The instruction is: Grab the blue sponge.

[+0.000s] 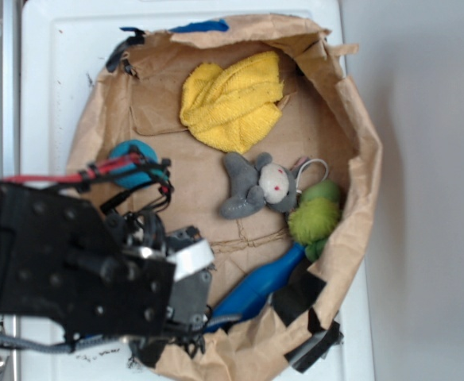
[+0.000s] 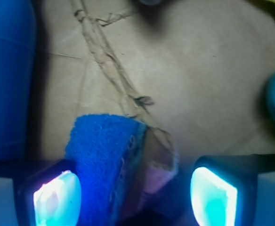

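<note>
Royal blue sponge, yellow towel, grey mouse, green yarn, perhaps teal ball.

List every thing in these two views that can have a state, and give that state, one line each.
Bright blue soft sponge: lying on the brown paper, between the open fingers, not gripped.
Gripper: open, low over the sponge.
Crumpled brown paper bag: opened out flat, rim curled up.
Yellow towelling cloth: bunched up.
Grey stuffed mouse toy: lying flat.
Glossy blue bottle-shaped pin: lying on its side.
Teal ball: resting, partly hidden by the arm.
</note>
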